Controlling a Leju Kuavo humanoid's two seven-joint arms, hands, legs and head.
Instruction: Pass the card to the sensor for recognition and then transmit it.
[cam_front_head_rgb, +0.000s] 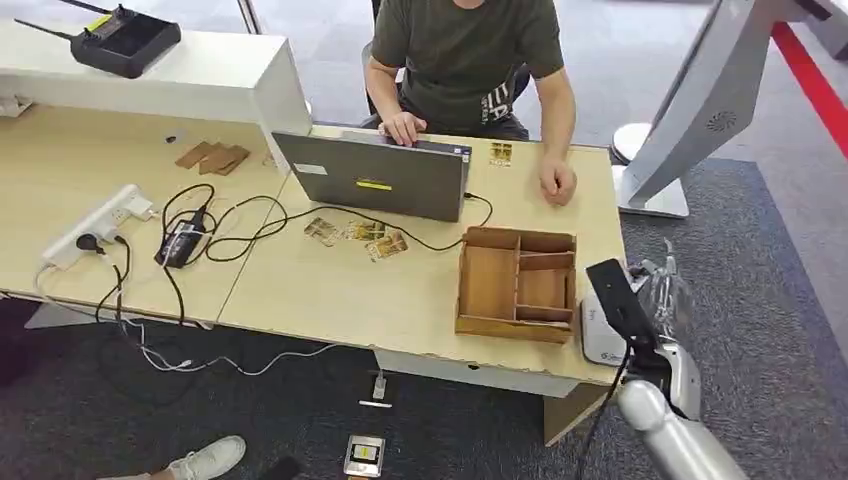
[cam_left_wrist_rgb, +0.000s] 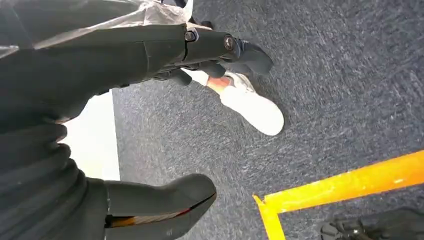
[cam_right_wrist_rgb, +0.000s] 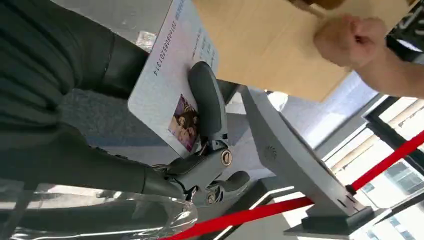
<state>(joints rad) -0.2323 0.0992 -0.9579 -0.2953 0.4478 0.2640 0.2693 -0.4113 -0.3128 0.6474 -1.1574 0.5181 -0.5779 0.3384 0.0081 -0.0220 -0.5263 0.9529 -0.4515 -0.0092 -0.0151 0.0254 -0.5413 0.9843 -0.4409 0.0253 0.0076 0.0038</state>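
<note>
Big pale wooden surface (cam_front_head_rgb: 330, 290) up front, a person in a dark green shirt (cam_front_head_rgb: 465, 50) typing at a grey laptop (cam_front_head_rgb: 375, 180). Near the right end sits an open wooden compartment box (cam_front_head_rgb: 517, 283), and just beside it a small white sensor pad (cam_front_head_rgb: 598, 335). The right hand (cam_right_wrist_rgb: 200, 150) pinches a white photo ID card (cam_right_wrist_rgb: 175, 85) under its thumb, close above that pad. Recognition looks underway; handing over remains. The left hand (cam_left_wrist_rgb: 100, 65) hangs over grey carpet, fingers apart, holding nothing.
</note>
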